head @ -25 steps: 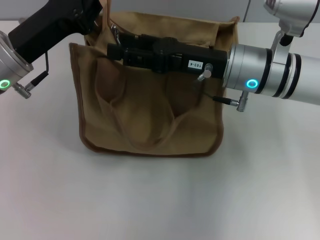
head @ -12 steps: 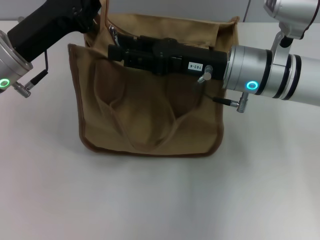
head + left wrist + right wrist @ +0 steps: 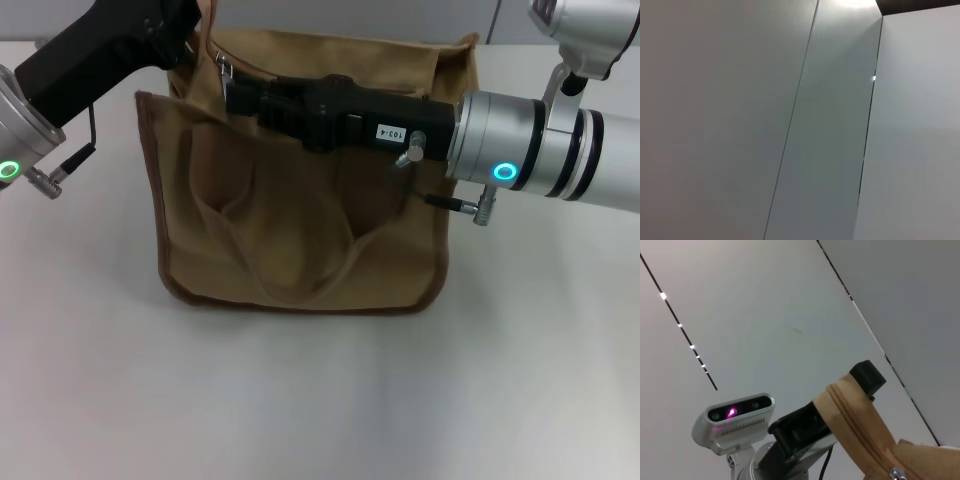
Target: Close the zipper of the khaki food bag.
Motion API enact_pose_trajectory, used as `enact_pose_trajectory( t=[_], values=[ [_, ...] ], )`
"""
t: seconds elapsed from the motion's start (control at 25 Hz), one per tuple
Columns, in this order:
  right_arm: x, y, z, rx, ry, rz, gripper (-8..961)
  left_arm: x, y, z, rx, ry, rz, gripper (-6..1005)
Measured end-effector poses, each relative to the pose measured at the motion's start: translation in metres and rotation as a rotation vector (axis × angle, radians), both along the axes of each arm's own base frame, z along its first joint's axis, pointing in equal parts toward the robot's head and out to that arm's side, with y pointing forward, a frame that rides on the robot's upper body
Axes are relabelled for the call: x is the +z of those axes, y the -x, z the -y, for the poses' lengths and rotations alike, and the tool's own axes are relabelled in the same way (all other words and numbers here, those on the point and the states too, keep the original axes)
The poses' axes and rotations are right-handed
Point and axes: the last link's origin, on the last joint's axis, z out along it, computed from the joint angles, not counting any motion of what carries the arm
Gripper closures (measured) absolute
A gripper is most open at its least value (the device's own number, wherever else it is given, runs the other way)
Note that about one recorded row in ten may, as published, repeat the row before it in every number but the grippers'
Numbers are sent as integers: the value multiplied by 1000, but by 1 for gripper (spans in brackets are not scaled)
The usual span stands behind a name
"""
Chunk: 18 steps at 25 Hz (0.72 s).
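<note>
My right wrist view alone shows the zipper (image 3: 860,432) pinched closed in my left jaws (image 3: 867,377); my right jaws (image 3: 232,97) state I cannot tell, over the khaki food bag (image 3: 300,220) on the desk (image 3: 320,400).

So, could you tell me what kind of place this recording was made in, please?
Probably a lab or test room, not a kitchen: a bare white table, plain grey wall panels, and only the khaki food bag set out between two robot arms.

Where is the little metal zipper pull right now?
In the head view the silver pull tab sits at the khaki food bag's top left corner, just beyond the right gripper and beside the left gripper.
</note>
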Motion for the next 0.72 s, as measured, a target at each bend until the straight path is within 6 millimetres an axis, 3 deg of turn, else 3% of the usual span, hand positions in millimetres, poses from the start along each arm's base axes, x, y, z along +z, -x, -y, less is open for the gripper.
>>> enact_pose_trajectory(
  t=[0.16, 0.36, 0.6, 0.68, 0.72],
  values=[
    [0, 0, 0, 1, -1, 2, 730, -1, 0, 0, 2, 1, 0, 949],
    [-1, 2, -1, 8, 0, 11, 829, -1, 0, -1, 2, 1, 0, 947],
    [-1, 0, -1, 1, 3, 14, 801, -1, -1, -1, 0, 0, -1, 945],
    [-1, -1, -1, -1, 3, 15, 614, 1, -2, -1, -5, -1, 1, 944],
    [-1, -1, -1, 0, 4, 16, 610, 2, -3, -1, -8, -3, 5, 944]
  ],
)
